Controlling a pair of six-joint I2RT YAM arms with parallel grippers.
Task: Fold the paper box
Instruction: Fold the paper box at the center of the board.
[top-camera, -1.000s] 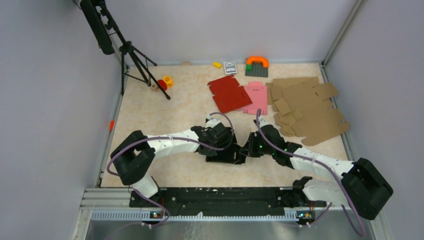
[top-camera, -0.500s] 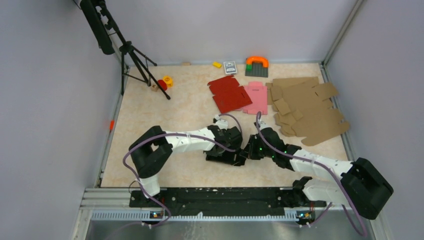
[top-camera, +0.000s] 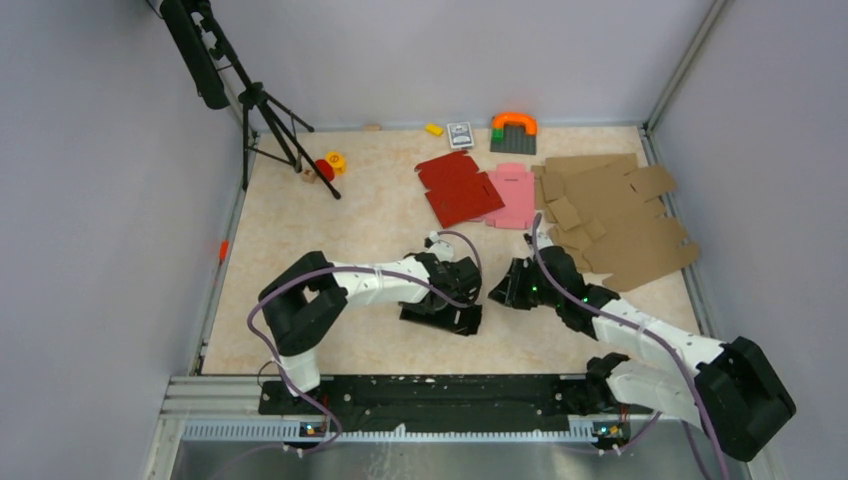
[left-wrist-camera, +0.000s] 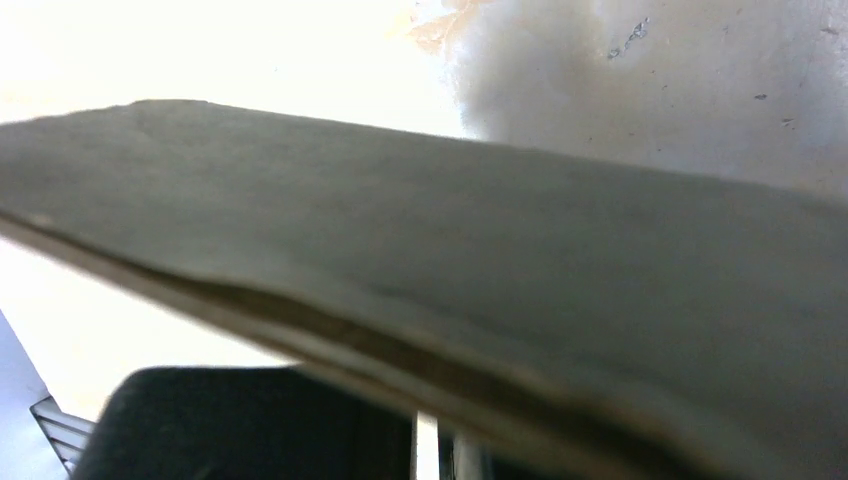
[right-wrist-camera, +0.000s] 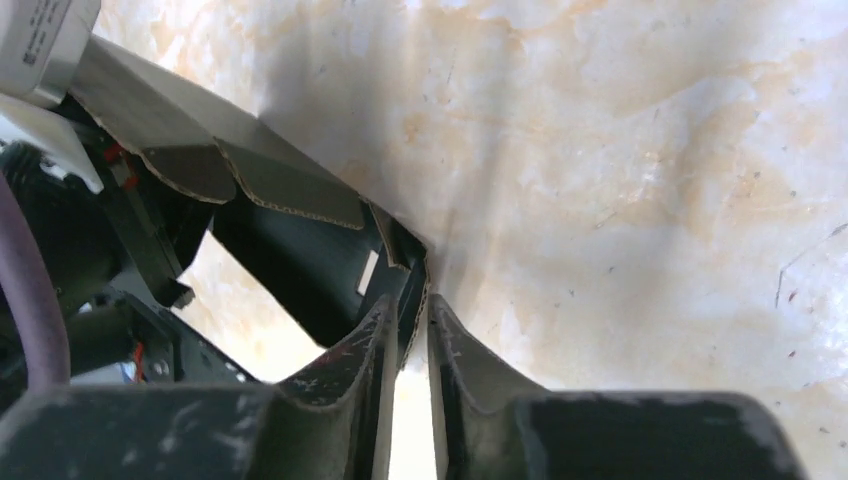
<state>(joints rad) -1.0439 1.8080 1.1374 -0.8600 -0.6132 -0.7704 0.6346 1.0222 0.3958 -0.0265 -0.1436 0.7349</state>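
Right arm position has changed against the view 0.5 s earlier: its elbow now sits farther right and its wrist farther from the bases. The right gripper (top-camera: 498, 291) has drawn slightly away from the left gripper (top-camera: 455, 288). The paper box (top-camera: 440, 318) lies a little nearer the left arm than before. The left arm shows almost the same pose as 0.5 s ago.

1. Paper box: it is black and partly folded. It rests on the table (top-camera: 330, 230) in the middle of the near half, directly under the left gripper, with its right end toward the right gripper.
2. Right gripper (right-wrist-camera: 408, 330): the 2 fingers (right-wrist-camera: 350, 375) stand almost together. The right wrist view shows the corrugated edge of a corner flap of the paper box (right-wrist-camera: 290, 260) beyond their tips. Other flaps and a dark inner panel rise to the left of the fingers.
3. Left gripper: in the left wrist view 1 grey panel of the paper box (left-wrist-camera: 450, 260) fills the frame, very close and slanted. Only a dark part of the gripper shows below it. Whether these jaws are open or closed cannot be told.
4. Far half of the table: a red blank (top-camera: 458, 188) and a pink blank (top-camera: 513, 195) touch side by side. Brown cardboard blanks (top-camera: 610, 215) are heaped to their right. A tripod (top-camera: 265, 110) stands at the far left corner.
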